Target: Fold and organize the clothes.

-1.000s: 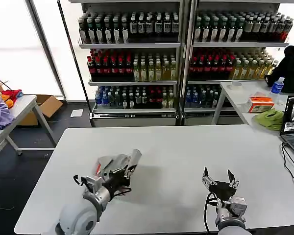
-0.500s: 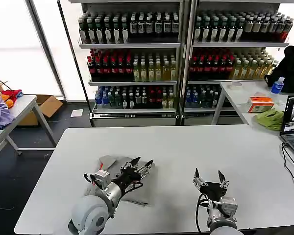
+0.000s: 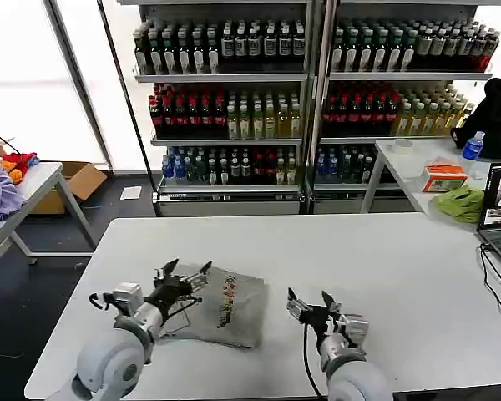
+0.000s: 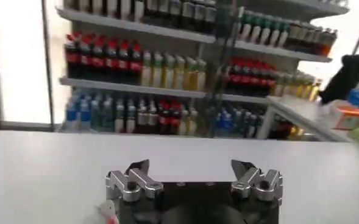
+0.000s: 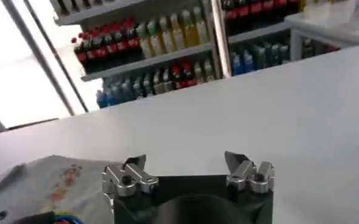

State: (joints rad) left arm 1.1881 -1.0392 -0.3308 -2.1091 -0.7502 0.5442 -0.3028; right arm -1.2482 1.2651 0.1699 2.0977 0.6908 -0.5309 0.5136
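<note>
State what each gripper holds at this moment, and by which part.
Nothing is held. The left gripper is open above the folded grey shirt on the table; the right gripper is open beside it.

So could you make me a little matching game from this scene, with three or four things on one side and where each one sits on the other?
Things:
1. folded light grey cotton shirt with a multicoloured print
2. left end effector
3. right end effector
4. lime-green cloth

Places:
A. side table, far right
B. open, at the shirt's left edge
C. flat on the white table
D. open, right of the shirt

Pairs: 1-C, 2-B, 3-D, 4-A
</note>
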